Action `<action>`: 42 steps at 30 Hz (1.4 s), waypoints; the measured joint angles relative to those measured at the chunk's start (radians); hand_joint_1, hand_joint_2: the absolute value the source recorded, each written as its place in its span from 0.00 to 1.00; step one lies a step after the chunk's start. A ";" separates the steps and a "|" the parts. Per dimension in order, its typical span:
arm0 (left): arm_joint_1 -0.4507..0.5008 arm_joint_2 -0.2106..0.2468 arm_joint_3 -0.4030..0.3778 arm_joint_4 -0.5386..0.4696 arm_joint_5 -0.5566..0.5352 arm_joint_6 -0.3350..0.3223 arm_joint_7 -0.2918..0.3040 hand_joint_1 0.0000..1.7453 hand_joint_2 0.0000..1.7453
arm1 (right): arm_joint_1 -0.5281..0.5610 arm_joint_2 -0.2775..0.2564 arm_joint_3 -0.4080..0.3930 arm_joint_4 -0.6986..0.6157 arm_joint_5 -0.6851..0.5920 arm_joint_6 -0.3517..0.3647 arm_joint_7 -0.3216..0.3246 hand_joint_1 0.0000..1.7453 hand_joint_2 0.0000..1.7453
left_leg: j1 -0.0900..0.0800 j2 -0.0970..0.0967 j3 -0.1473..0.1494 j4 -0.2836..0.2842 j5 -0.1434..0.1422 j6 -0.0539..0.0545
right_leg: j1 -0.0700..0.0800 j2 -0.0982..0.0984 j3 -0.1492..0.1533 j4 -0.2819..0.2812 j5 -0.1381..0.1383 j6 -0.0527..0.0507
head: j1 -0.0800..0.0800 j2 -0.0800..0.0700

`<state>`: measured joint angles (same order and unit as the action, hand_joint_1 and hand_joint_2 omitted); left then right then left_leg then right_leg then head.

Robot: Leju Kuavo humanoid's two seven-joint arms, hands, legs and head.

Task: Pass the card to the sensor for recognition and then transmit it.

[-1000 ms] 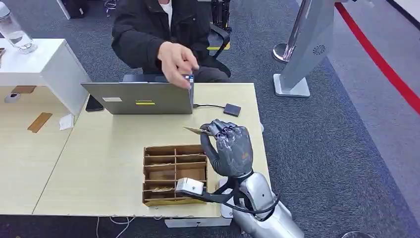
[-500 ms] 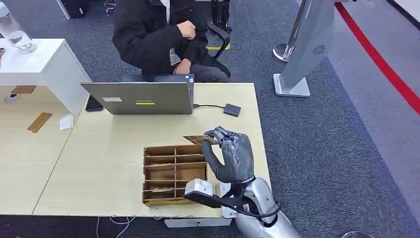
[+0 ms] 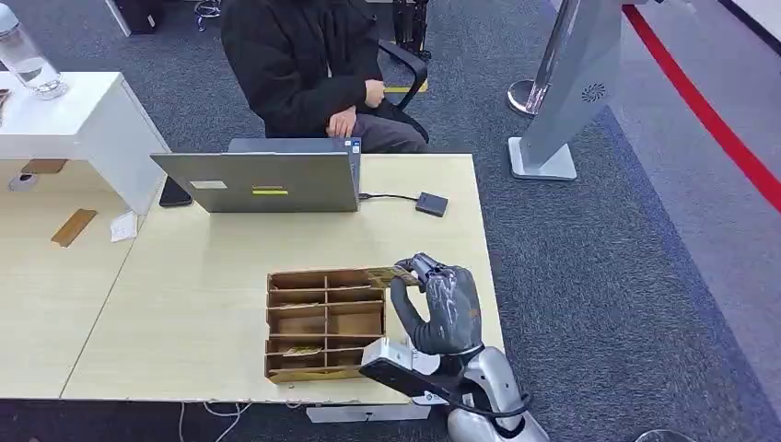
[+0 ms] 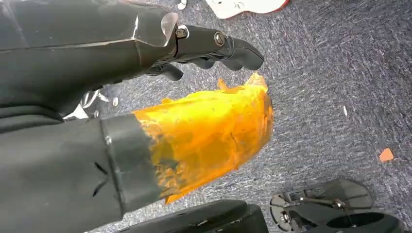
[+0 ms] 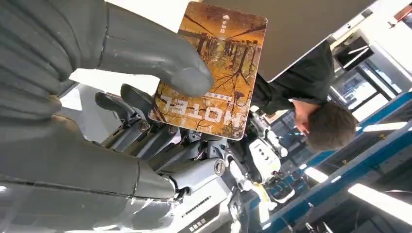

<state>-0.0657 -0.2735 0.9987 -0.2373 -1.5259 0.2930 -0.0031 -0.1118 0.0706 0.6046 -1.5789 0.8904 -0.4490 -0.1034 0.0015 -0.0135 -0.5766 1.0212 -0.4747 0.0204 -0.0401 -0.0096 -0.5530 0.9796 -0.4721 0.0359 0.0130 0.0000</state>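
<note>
While the right hand (image 3: 440, 299) has the card (image 5: 214, 68) pinched between thumb and fingers, hovering over the top-right corner of the wooden tray (image 3: 324, 322), the table (image 3: 203, 285) offers most of the free room: bare top left of the tray and between tray and laptop (image 3: 262, 181). Right table edge sits just beside the hand, so any swing outward goes over carpet. The white device beside the tray, under the right hand, is probably the sensor; the path down to it looks unobstructed. Person (image 3: 304, 60) sits behind the laptop, hands in lap.

Card: thin, flat, stiff, light, likely glossy, so slip risk. Grip is near one short end; most of the face stays exposed, good for reading.

Left hand (image 4: 209, 46): hanging over the floor, open and empty.
</note>
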 joint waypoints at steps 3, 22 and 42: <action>0.000 0.000 0.000 0.000 0.000 0.000 0.000 0.00 0.00 | 0.001 0.000 -0.002 0.000 0.000 0.000 0.000 1.00 1.00 | 0.000 0.000 0.000 0.000 0.000 0.000 | 0.000 0.000 0.000 0.000 0.000 0.000 | 0.000 0.000; 0.001 0.000 0.000 0.000 0.007 0.004 0.000 0.00 0.00 | 0.102 0.006 -0.076 0.001 -0.140 0.067 -0.043 1.00 1.00 | 0.000 0.000 0.000 0.000 0.000 0.000 | 0.000 0.000 0.000 0.000 0.000 0.000 | 0.000 0.000; 0.005 -0.001 0.002 0.000 0.015 0.007 -0.008 0.00 0.00 | 0.172 0.014 -0.138 0.019 -0.221 0.122 -0.039 1.00 1.00 | 0.000 0.000 0.000 0.000 0.000 0.000 | 0.000 0.000 0.000 0.000 0.000 0.000 | 0.000 0.000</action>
<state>-0.0607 -0.2743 1.0002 -0.2377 -1.5106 0.3002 -0.0107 0.0602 0.0847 0.4662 -1.5595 0.6695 -0.3269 -0.1423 0.0015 -0.0136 -0.5766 1.0212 -0.4748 0.0203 -0.0401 -0.0098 -0.5530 0.9796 -0.4723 0.0359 0.0126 0.0000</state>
